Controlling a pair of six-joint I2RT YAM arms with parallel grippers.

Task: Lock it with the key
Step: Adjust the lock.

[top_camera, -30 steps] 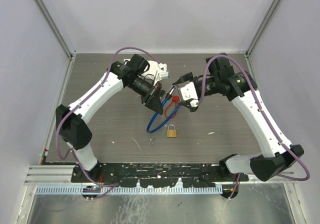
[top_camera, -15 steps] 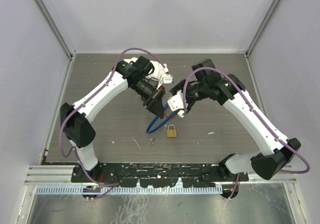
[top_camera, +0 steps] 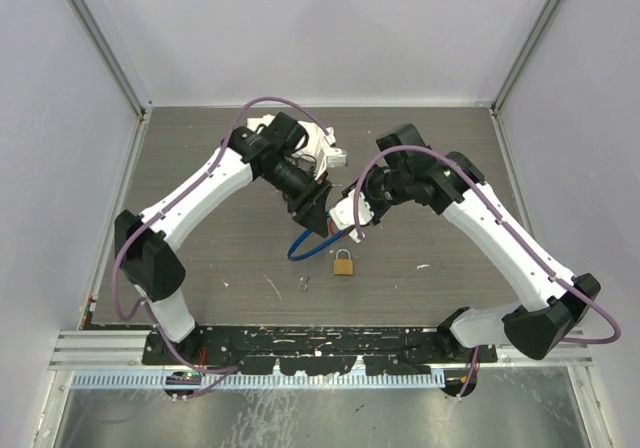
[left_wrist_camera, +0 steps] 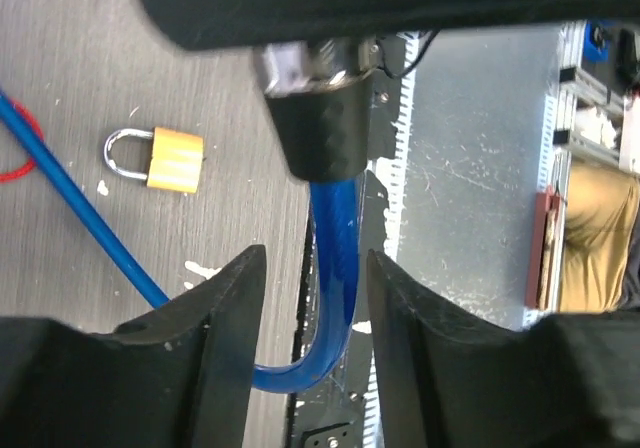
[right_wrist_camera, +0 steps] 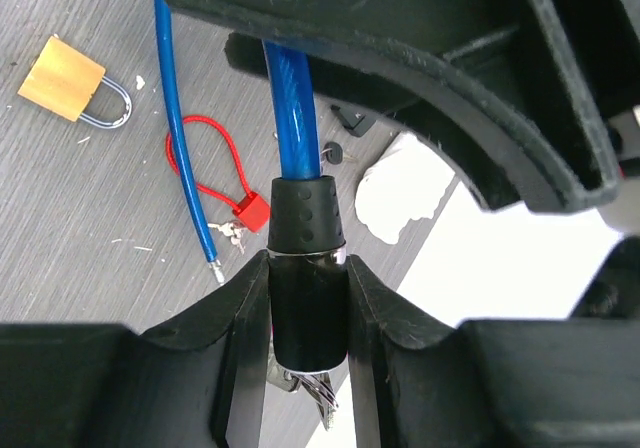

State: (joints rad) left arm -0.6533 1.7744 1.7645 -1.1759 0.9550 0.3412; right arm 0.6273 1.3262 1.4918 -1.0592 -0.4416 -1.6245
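Note:
A blue cable lock (top_camera: 303,251) hangs between my two grippers above the table. My right gripper (right_wrist_camera: 308,268) is shut on its black cylinder (right_wrist_camera: 308,303), and a metal key (right_wrist_camera: 318,396) sticks out of the cylinder's lower end. The blue cable (right_wrist_camera: 290,98) runs up from the cylinder. My left gripper (left_wrist_camera: 315,263) is open, and the cable (left_wrist_camera: 335,238) passes between its fingers just below the cylinder (left_wrist_camera: 322,123). In the top view the left gripper (top_camera: 318,213) and the right gripper (top_camera: 346,218) are close together. The cable's free metal tip (right_wrist_camera: 218,273) hangs above the table.
A brass padlock (top_camera: 343,262) lies on the table below the grippers and also shows in the right wrist view (right_wrist_camera: 70,90). A red cable lock (right_wrist_camera: 215,183) with small keys (right_wrist_camera: 232,233) lies beside it. More small keys (top_camera: 305,283) lie left of the padlock.
My right gripper has moved left and down, up to the left gripper, and has closed on the cylinder. The blue cable has shifted left, and the red lock is now mostly hidden in the top view.

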